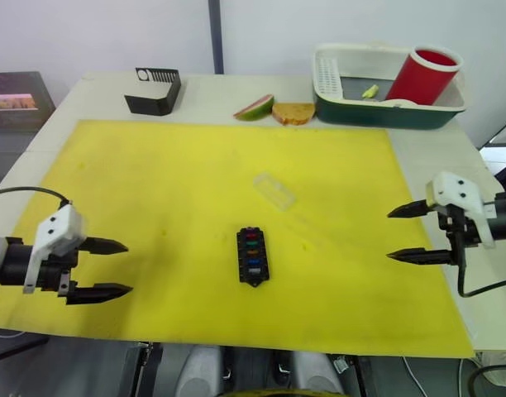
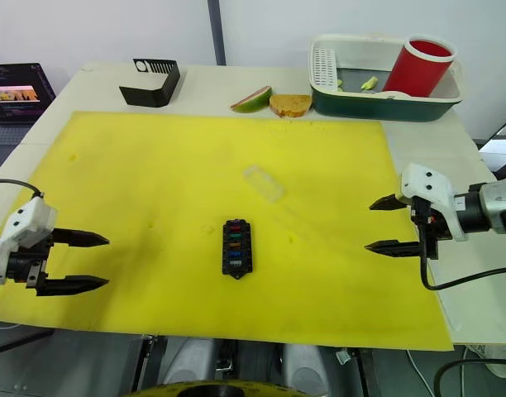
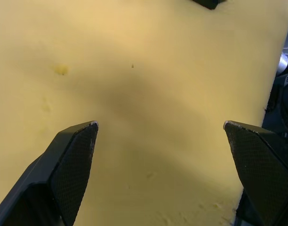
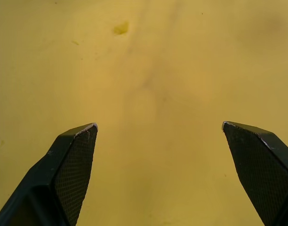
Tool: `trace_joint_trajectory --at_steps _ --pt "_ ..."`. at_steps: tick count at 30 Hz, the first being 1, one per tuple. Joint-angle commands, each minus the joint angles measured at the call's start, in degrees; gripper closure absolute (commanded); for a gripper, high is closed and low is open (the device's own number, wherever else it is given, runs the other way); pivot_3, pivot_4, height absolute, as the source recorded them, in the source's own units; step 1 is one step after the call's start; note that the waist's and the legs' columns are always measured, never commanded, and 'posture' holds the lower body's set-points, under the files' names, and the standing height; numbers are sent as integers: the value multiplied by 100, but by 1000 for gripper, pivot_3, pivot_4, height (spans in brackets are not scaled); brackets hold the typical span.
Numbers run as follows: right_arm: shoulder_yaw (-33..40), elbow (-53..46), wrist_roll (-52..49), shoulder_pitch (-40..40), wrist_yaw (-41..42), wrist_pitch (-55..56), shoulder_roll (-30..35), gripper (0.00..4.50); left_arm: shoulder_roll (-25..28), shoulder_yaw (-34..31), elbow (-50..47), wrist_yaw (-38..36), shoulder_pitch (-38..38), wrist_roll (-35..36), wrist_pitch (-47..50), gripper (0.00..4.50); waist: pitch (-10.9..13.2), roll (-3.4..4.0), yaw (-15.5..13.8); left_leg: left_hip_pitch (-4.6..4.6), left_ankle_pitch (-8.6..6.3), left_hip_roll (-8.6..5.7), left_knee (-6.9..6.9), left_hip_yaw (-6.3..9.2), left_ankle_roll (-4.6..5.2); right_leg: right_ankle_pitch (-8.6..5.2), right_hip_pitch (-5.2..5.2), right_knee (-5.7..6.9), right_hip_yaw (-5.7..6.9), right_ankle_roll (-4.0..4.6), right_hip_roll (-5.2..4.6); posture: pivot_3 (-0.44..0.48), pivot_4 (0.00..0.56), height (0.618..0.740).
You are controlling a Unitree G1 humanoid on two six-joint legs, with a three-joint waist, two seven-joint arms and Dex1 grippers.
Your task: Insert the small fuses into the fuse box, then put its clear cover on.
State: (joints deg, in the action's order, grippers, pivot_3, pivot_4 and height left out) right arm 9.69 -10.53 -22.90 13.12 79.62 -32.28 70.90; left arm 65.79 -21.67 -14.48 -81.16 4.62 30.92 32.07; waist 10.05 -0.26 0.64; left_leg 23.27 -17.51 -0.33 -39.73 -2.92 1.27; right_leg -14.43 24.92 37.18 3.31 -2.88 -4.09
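the fuse box (image 1: 252, 256) is lying near the middle of the yellow mat (image 1: 154, 182), a little toward the near edge, its long side running away from the robot. the small fuses (image 1: 252, 247) are sitting in its slots in a single row, showing red, green, amber, blue and a pale one at the near end; a sixth colour is too small to tell. the clear cover (image 1: 274, 190) is lying flat on the mat just beyond the box and slightly to its right, apart from it and turned at an angle.

the left gripper (image 1: 107, 268) is hovering over the mat's left side, well apart from the box, its two black fingers spread wide and holding nothing. the right gripper (image 1: 404, 234) is hanging at the mat's right edge, also well apart from the box, fingers wide open and empty. in each wrist view the fingertips (image 3: 78, 141) are framing bare yellow mat.

beyond the mat, on the pale table (image 1: 212, 91), a black slotted stand (image 1: 154, 91) is sitting at the far left, a mango slice (image 1: 255, 107) and a piece of bread (image 1: 293, 112) are lying side by side near the middle, and a green and white basin (image 1: 385, 107) is holding a tilted red cup (image 1: 424, 76).
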Motion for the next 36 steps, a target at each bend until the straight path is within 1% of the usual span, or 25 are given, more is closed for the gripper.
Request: trace_joint_trajectory --at_steps 1,3,6,11,13,15,17,20,23,26,33,36 --pt "49 -386 -224 318 -185 -175 -44 31 -242 338 -321 239 -354 238 77 0 1 14 4 0 0 0 0 -1 0 0 1 0 0 0 -1 0 150 740" --pt "-136 -483 -284 620 -387 -338 -228 31 -427 505 -602 425 -417 340 178 0 1 14 30 0 0 -1 3 -4 0 1 2 -2 -2 -2 -1 0 150 740" --pt "-534 -655 -265 1167 -770 -560 -639 31 -838 712 -1123 961 -409 512 425 0 1 14 30 0 1 -1 8 -6 -2 10 6 1 -2 -18 -1 0 150 740" --pt "-1330 -678 -128 2260 -1556 -1303 -1551 31 -1348 881 -2168 1853 0 768 847 0 2 12 20 1 3 -1 8 -8 -3 14 8 2 -4 -24 -1 0 150 740" --pt "-1667 -604 -26 2620 -1850 -1662 -1871 31 -1390 814 -2307 2014 120 804 910 0 2 12 0 2 3 -1 8 -6 -3 14 9 3 -2 -24 0 0 150 740" --pt "-1990 -339 -23 3119 -2315 -2432 -2459 31 -1401 728 -2413 2145 209 865 953 0 1 11 5 2 4 -2 8 -5 -5 14 9 4 -1 -23 0 0 150 740" --pt "-2249 -34 66 3535 -2728 -2932 -3040 31 -1347 627 -2388 2158 275 849 906 0 0 11 21 1 5 -2 6 -6 -7 14 8 4 -1 -20 0 0 150 740" --pt "-2484 614 325 4035 -3373 -3347 -3848 31 -1225 405 -2306 2072 324 861 834 0 0 11 38 4 9 -3 7 -6 -14 15 15 8 -1 -20 0 0 150 740" --pt "-2710 1235 657 4334 -3798 -3281 -4336 31 -1115 228 -2244 2021 270 936 818 0 0 12 5 10 21 -6 7 -6 -34 15 20 8 0 -21 0 0 150 740" --pt "-2803 1779 905 4534 -4116 -3212 -4655 31 -1044 196 -2241 2010 183 925 748 0 -1 11 10 12 22 -16 7 -6 -35 15 19 5 -1 -21 -6 0 150 740" --pt "-2812 2165 1111 4574 -4410 -3285 -4977 31 -1151 467 -2134 2257 -280 822 645 0 -1 11 44 12 22 -19 8 -7 -34 16 20 7 -1 -23 -7 0 150 740" --pt "-2803 2256 1139 4519 -4454 -3363 -5058 31 -1229 728 -1902 2371 -578 634 491 0 -1 13 48 11 19 -19 9 -7 -29 17 20 10 -1 -24 -6 0 150 740"
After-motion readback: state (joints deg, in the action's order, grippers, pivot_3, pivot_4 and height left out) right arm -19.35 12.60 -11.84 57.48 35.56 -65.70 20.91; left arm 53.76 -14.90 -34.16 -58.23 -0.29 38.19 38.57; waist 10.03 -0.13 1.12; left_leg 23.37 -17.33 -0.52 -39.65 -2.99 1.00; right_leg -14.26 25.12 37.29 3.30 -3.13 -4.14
